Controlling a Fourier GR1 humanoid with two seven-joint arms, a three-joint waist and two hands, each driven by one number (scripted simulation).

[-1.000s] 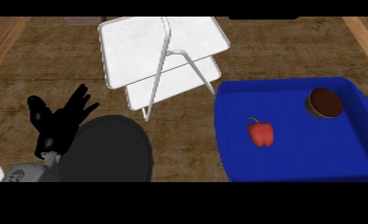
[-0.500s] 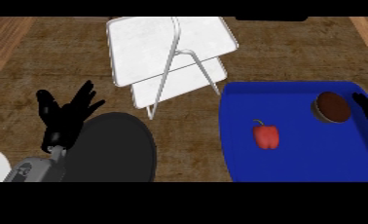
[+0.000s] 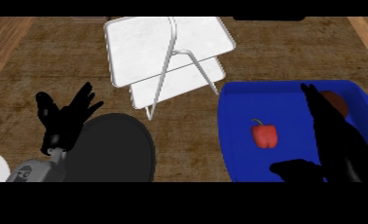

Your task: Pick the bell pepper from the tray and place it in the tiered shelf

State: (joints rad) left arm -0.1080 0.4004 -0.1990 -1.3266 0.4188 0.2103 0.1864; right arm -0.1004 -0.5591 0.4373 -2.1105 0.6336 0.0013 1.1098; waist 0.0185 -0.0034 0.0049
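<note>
Approach to grasp: bell pepper (image 3: 264, 135) lies unheld inside the blue tray (image 3: 280, 101).
Your right hand (image 3: 336, 140) hovers over the tray's right half, fingers (image 3: 313, 99) straight, thumb apart; bring it left so fingers and thumb bracket the pepper before closing.

— What's on the counter (image 3: 57, 57)?
— A white shelf (image 3: 144, 43) near the middle, toward the back. A blue tray (image 3: 244, 101) is at the right, just beside the shelf's front corner. Both rest on the brown top.
</note>
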